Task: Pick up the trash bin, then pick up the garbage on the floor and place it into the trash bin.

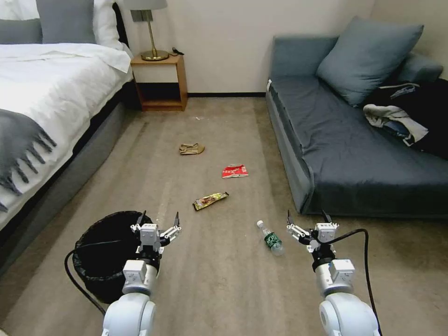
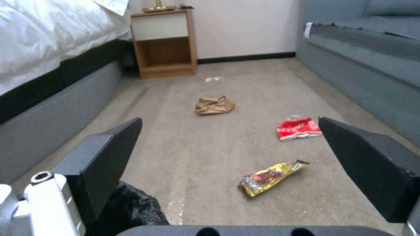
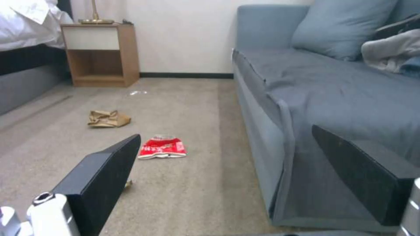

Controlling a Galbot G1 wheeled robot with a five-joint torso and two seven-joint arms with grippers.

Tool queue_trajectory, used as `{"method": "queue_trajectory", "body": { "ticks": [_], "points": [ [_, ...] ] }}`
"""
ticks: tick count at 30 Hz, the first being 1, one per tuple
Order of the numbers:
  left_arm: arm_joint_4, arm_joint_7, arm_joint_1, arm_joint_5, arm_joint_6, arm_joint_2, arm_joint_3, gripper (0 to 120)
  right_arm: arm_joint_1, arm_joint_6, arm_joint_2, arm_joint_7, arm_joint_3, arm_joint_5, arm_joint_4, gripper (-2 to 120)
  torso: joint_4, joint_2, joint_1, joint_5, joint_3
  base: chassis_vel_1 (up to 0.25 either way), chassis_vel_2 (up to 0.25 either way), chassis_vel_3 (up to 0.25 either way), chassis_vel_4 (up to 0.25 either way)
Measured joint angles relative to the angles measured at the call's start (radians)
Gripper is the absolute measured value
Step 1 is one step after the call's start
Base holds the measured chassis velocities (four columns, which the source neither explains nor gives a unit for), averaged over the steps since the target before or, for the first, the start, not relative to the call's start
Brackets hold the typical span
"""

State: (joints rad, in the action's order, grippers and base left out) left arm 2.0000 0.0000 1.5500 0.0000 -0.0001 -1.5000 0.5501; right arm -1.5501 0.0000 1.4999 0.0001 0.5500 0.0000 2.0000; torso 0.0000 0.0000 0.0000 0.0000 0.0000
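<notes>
Head view, lower left: my left arm partly hides the trash bin (image 1: pixel 100 252); left gripper (image 1: pixel 157 220) and right gripper (image 1: pixel 308 219) hover spread open. Lower centre, the bottle (image 1: pixel 270 238) lies cap toward upper left.

four bits of litter on the carpet: one bottle (image 1: pixel 270 238), one yellow-brown wrapper (image 1: pixel 210 200), one red-and-white packet (image 1: pixel 234 171), one crumpled paper bag (image 1: pixel 191 149). one bin (image 1: pixel 105 254), two grippers, left (image 1: pixel 158 220) and right (image 1: pixel 306 219). possibly a fifth tiny scrap (image 1: pixel 199 118) near the nightstand (image 1: pixel 159 83), too small to tell.
</notes>
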Motion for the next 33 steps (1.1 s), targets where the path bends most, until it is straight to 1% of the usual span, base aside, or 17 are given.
{"method": "queue_trajectory", "body": {
  "ticks": [23, 25, 26, 27, 30, 31, 32, 33],
  "points": [
    [0.0, 0.0, 0.0, 0.0, 0.0, 0.0, 0.0, 100, -0.002, 0.005, 0.001, 0.002, -0.001, -0.001, 0.0, 100, 0.0, 0.0, 0.0, 0.0, 0.0, 0.0, 0.0, 0.0, 0.0],
    [0.0, 0.0, 0.008, -0.019, -0.009, -0.001, 0.015, 100, -0.006, 0.013, 0.002, 0.006, -0.004, -0.003, 0.0, 100, -0.0005, 0.0, 0.0, -0.0002, 0.0, 0.0, 0.0, 0.0, 0.0],
    [0.004, -0.006, 0.027, -0.058, -0.028, -0.005, 0.049, 100, -0.02, 0.036, 0.006, 0.021, -0.012, -0.011, 0.0, 100, -0.0001, 0.0, 0.0, -0.0003, 0.0, 0.0, 0.0, 0.0, 0.0],
    [0.004, -0.006, 0.027, -0.058, -0.028, -0.005, 0.049, 100, -0.02, 0.036, 0.006, 0.021, -0.012, -0.011, 0.0, 100, -0.0001, 0.0, 0.0, -0.0003, 0.0, 0.0, 0.0, 0.0, 0.0],
    [0.02, -0.023, 0.074, -0.158, -0.08, -0.016, 0.131, 100, -0.085, 0.135, 0.031, 0.079, -0.059, -0.046, -0.008, 100, 0.0, 0.0, 0.0, 0.0001, 0.0, 0.0, 0.0, 0.0, 0.0],
    [0.027, -0.031, 0.094, -0.205, -0.103, -0.02, 0.168, 100, -0.114, 0.181, 0.041, 0.106, -0.079, -0.063, -0.012, 100, 0.0, 0.0, 0.0, -0.0004, 0.0, 0.0, 0.0, 0.0, 0.0],
    [0.027, -0.031, 0.094, -0.205, -0.103, -0.02, 0.168, 100, -0.114, 0.181, 0.041, 0.106, -0.079, -0.063, -0.012, 100, 0.0, 0.0, 0.0, -0.0004, 0.0, 0.0, 0.0, 0.0, 0.0],
    [0.034, -0.039, 0.115, -0.25, -0.126, -0.025, 0.205, 100, -0.145, 0.227, 0.053, 0.133, -0.102, -0.079, -0.016, 100, -0.0002, 0.0, 0.0, 0.0, 0.0, 0.0, 0.0, 0.0, 0.0]
  ]
}}
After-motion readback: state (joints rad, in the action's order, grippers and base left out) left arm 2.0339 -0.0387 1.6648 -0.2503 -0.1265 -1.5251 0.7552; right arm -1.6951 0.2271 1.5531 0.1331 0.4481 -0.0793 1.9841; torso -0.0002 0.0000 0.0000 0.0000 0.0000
